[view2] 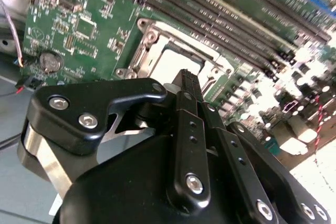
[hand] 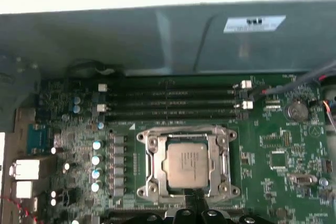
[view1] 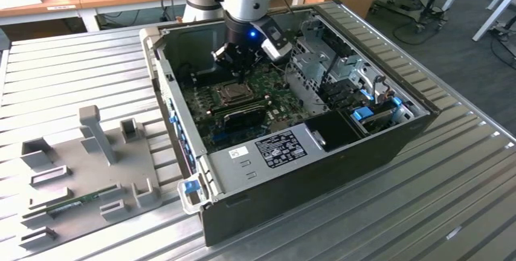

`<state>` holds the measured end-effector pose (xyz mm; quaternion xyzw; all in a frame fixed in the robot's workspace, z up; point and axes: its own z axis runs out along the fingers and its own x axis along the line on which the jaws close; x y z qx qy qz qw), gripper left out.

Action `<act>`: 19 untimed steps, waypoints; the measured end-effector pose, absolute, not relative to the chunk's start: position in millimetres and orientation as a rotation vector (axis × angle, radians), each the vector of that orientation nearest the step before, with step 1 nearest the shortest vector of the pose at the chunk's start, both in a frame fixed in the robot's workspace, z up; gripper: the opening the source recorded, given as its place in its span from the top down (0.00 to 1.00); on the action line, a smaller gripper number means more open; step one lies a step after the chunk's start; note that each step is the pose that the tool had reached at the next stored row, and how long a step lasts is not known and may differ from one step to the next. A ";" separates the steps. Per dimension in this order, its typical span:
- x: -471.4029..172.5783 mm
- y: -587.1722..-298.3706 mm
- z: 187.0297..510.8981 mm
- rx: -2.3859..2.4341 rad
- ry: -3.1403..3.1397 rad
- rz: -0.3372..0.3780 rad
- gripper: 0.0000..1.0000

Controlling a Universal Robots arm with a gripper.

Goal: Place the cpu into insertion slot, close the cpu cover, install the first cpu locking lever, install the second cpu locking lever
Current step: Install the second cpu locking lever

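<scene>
Pale silver-tan square cpu [hand: 187, 164] is sitting low-centre in the silver-framed dark insertion slot [hand: 152, 145], so I am hovering my black gripper [view2: 185, 82], fingers pressed together and empty, just above it.

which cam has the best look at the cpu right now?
First wrist view: the cpu faces the camera, seated within the silver socket frame. In the second wrist view the cpu is oblique and partly behind the gripper. In the exterior view it is a small square under the arm.
</scene>
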<state>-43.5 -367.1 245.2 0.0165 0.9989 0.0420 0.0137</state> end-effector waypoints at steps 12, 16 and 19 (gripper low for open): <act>-43.7 -371.7 245.2 0.055 3.112 0.106 0.90; -46.2 -376.0 245.2 0.056 3.111 0.106 0.90; -50.0 -379.0 245.0 0.055 3.111 0.106 0.90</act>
